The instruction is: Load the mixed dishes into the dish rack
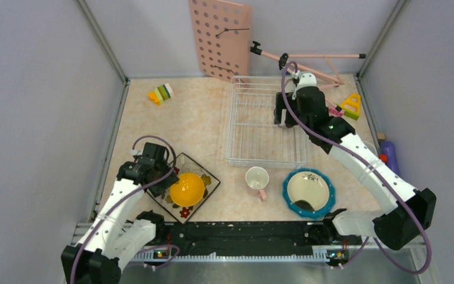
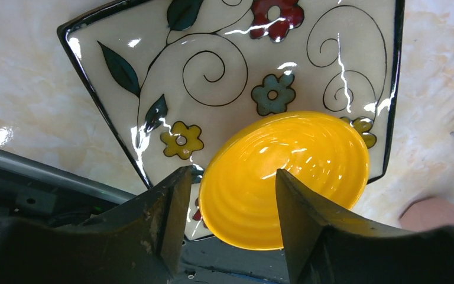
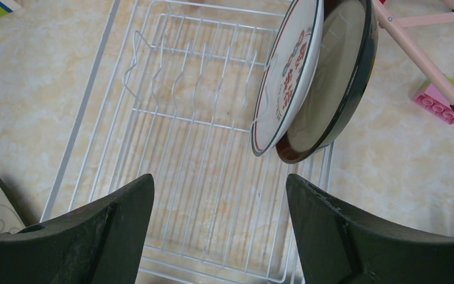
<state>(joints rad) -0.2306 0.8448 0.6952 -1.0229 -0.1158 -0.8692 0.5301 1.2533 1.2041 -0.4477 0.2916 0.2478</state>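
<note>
**Location.** The yellow-orange bowl [image 2: 295,160] sits at lower centre of the left wrist view. It rests on the square floral plate [image 2: 213,71], which lies flat on the tabletop [image 2: 29,89]. In the top view, both are at lower left.

**Left fingers** [image 2: 165,225]. Parted, astride the bowl's near rim: one just outside the wall, the other over the hollow. No clamp on the wall is visible.

**Handling (judgement).** Glazed ware: rigid, brittle, glossy and so likely slippery, probably light. Take hold of the wall just below the rim, one finger inside and one outside. Lift vertically, as the loose plate beneath may shift.

**Right fingers** [image 3: 106,236]. Spread wide and holding nothing, above the dish rack [image 3: 86,89]. At upper right of that view, a brown-rimmed round plate [image 3: 331,83] and a white patterned plate [image 3: 287,77] stand on edge in the rack.
</note>
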